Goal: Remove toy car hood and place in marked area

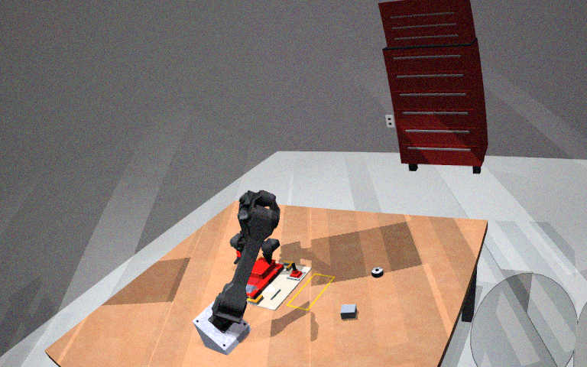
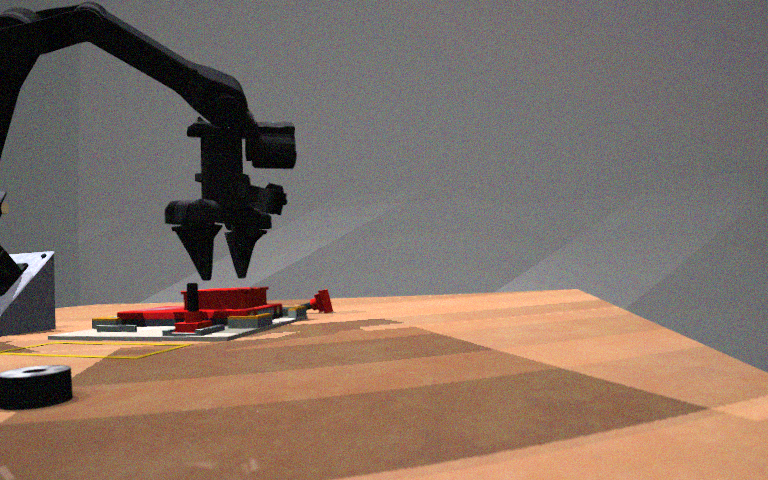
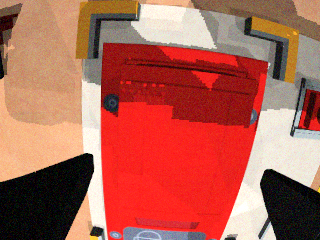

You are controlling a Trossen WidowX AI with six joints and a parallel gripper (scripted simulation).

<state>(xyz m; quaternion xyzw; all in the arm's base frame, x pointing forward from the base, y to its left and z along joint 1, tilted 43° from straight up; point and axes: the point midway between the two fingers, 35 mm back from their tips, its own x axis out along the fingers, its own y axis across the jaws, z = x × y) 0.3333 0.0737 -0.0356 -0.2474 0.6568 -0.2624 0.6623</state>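
Black parallel-jaw gripper (image 2: pixel 222 276) hangs directly above the flat red plastic hood (image 3: pixel 176 154), fingers spread wide, holding nothing, one either side so they can straddle its long edges. Hood sits on the red toy car (image 1: pixel 261 275), itself on the white base plate (image 1: pixel 281 293). Yellow-outlined marked area (image 1: pixel 310 291) lies just beside the plate, unused.
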